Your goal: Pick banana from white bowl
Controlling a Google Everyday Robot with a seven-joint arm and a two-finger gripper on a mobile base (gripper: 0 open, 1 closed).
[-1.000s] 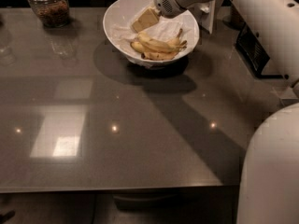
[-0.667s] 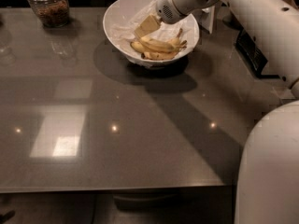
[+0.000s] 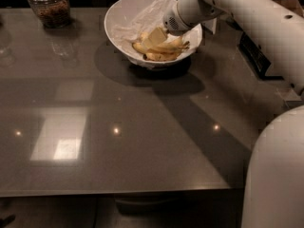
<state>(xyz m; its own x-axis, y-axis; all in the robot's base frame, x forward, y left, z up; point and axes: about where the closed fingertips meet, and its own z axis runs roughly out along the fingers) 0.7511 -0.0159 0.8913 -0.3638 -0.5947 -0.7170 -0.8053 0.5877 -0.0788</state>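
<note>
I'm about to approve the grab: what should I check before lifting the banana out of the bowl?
1. The banana lies in the bowl: ok.
2. The claw is inside the bowl, at the banana: ok.
3. Firm hold on the banana: cannot tell.
4. The bowl sits upright on the table: ok.
5. The jar stands apart from the bowl: ok.
</note>
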